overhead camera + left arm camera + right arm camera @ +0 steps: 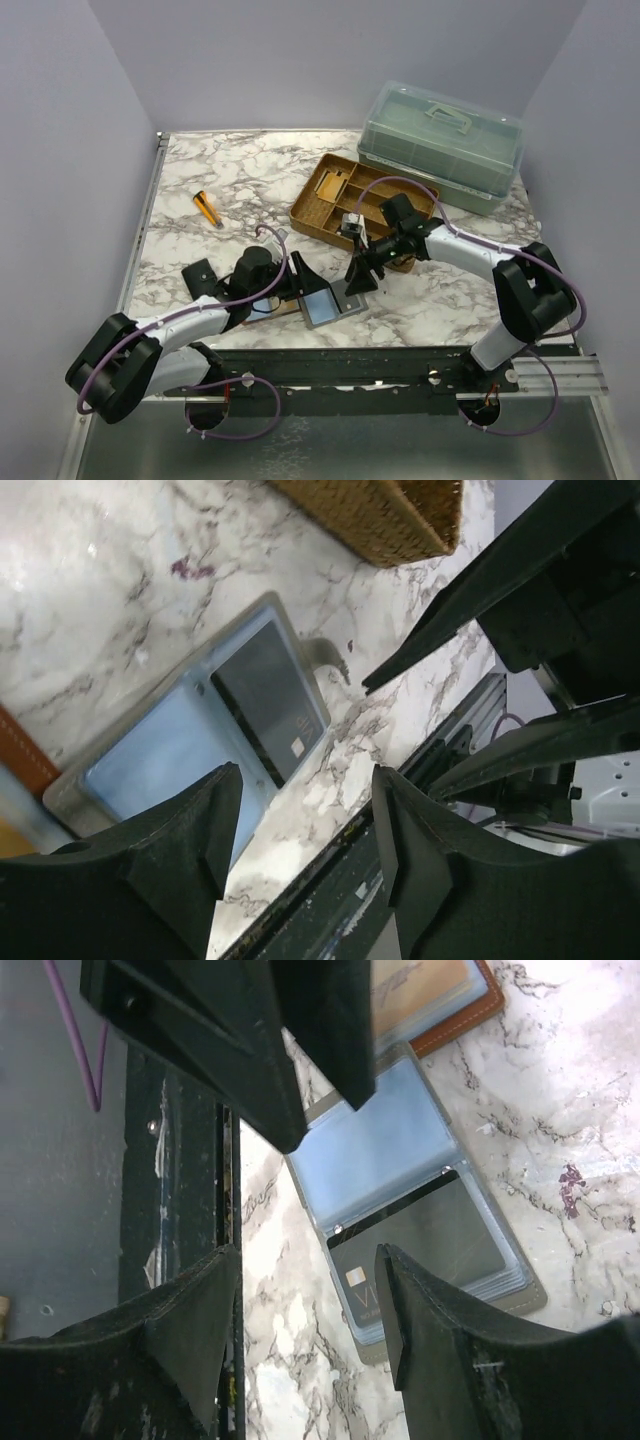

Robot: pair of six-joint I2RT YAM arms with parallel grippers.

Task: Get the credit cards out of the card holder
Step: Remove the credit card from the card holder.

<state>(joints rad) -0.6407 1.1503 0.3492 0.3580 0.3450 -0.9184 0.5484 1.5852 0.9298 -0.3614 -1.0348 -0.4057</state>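
The reddish-brown leather card holder lies open, and its tan-orange panel shows at the top of the right wrist view. The left wrist view shows its brown edge and part of its inside. In the top view the left gripper mostly hides it. Beside it lies an open blue-grey folder with a dark card in one sleeve. My left gripper is open and empty, hovering at the folder's left end. My right gripper is open and empty above the folder's right end.
A tan organizer tray and a green-lidded clear box stand behind the right arm. An orange marker lies at the back left. A small black case sits by the left arm. The metal rail runs along the table's near edge.
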